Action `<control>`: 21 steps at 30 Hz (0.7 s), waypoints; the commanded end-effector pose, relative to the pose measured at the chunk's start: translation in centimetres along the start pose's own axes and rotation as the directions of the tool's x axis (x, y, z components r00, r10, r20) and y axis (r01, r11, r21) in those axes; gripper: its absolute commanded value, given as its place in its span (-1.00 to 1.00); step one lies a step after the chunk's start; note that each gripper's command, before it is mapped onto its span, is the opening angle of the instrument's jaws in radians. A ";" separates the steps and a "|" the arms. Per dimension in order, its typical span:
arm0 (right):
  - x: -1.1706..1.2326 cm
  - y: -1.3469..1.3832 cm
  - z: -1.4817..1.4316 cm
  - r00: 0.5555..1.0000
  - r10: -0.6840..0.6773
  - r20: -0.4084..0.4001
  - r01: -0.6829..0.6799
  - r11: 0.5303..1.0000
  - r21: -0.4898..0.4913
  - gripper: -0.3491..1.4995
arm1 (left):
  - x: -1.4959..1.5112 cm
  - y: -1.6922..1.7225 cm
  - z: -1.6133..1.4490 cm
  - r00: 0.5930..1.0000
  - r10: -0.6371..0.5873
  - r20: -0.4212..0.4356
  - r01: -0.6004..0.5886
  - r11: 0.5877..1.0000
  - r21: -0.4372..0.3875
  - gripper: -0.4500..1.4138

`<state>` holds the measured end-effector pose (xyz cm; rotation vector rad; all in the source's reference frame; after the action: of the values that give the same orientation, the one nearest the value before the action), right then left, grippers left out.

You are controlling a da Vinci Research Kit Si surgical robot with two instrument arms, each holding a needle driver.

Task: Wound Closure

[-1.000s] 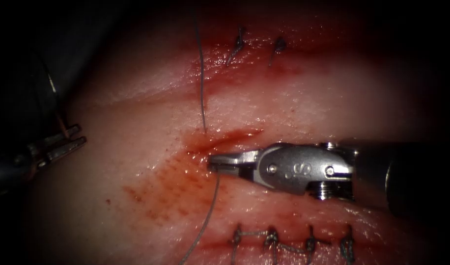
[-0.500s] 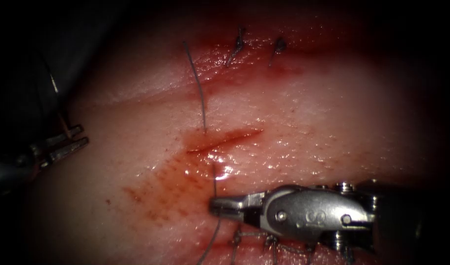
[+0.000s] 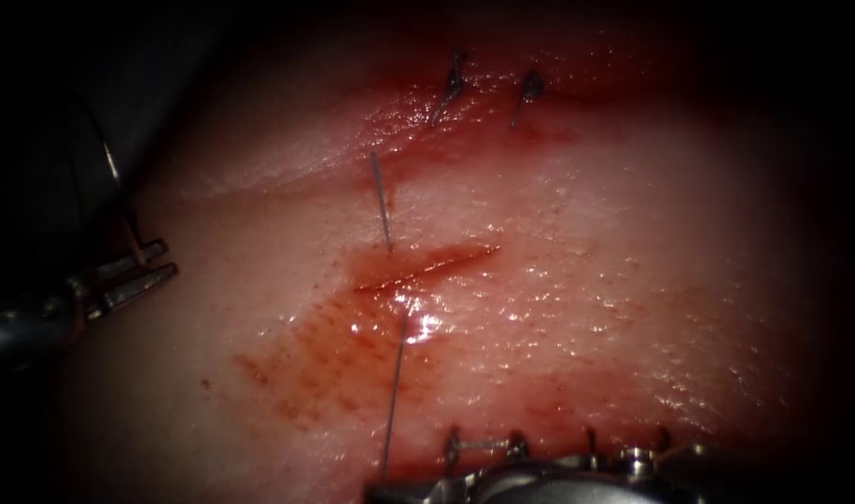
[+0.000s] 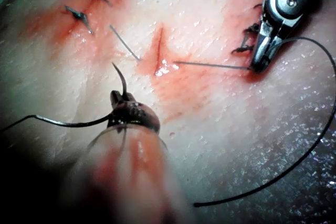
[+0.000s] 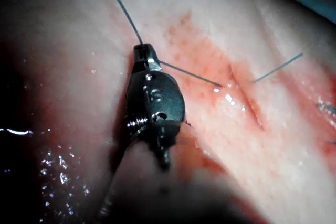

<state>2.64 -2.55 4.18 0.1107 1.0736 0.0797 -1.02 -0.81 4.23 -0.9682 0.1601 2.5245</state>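
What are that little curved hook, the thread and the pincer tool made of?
The needle, held in the left tool, looks like dark, thin, smooth metal. The thread, held by the right tool, is a fine dark strand, likely synthetic; its fibre is unclear. The right tool looks like polished steel: grey, with bright glints. The tissue is glistening pork belly.

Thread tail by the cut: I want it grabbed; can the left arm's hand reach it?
Probably reachable: bare tissue lies between the left hand and the thread tail; the right hand holds thread elsewhere. But the left hand grips the needle, so grasping looks blocked.
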 end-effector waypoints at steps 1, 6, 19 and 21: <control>-0.02 -0.02 0.10 1.000 0.017 0.000 -0.017 1.000 0.001 -1.00 | 0.00 0.03 0.08 1.000 0.000 -0.002 0.000 1.000 -0.002 -1.00; -0.28 0.33 -0.09 0.996 0.082 0.036 -0.080 0.996 -0.048 0.84 | 0.00 0.03 0.08 1.000 0.000 -0.002 0.000 1.000 -0.002 -1.00; -0.64 1.41 -0.36 0.939 0.343 0.007 -0.328 0.905 -0.273 0.78 | 0.00 0.03 0.08 1.000 0.000 -0.002 0.000 1.000 -0.002 -1.00; -0.67 1.47 -0.22 0.896 0.444 -0.023 -0.434 0.861 -0.264 0.73 | 0.00 0.03 0.08 1.000 0.000 -0.002 0.000 1.000 -0.002 -1.00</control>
<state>2.00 -1.11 4.82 0.1335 0.9716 0.6761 -1.02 -0.81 4.23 -0.9707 0.1586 2.5247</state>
